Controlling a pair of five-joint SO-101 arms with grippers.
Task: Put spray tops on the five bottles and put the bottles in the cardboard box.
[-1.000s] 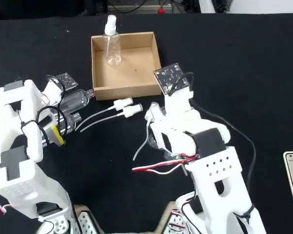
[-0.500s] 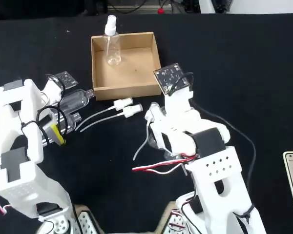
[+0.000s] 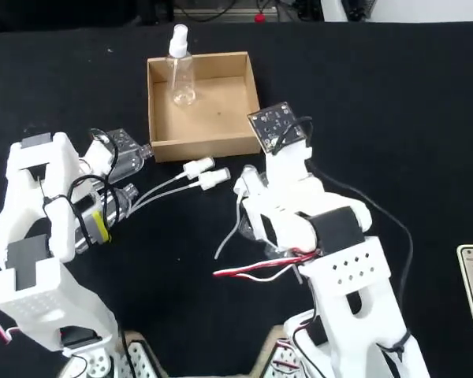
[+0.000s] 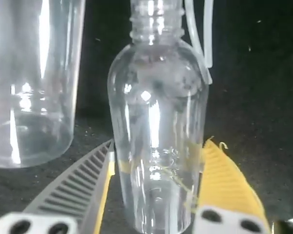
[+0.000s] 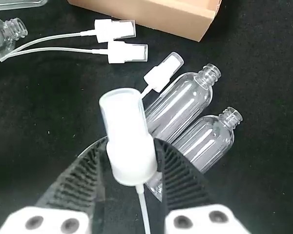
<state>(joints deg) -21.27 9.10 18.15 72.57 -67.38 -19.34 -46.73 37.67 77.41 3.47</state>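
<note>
The right pincer [image 5: 131, 148] is clamped on a white spray top [image 5: 123, 114], whose thin tube runs back between the ribbed black fingers [image 5: 178, 180]. Beyond it, two uncapped bottles [image 5: 183, 105] lie side by side, touching, on the black worktop [image 5: 263, 73]. A loose top [image 5: 162, 73] rests against one bottle's shoulder. Two long-tubed tops [image 5: 128, 52] lie near the cardboard box [image 5: 156, 14], their tubes reaching toward another open bottle neck [image 5: 10, 30].

Black table [image 3: 394, 94] carries cardboard box [image 3: 205, 146], spray tops [image 5: 122, 30], bottles [image 5: 183, 105].
</note>
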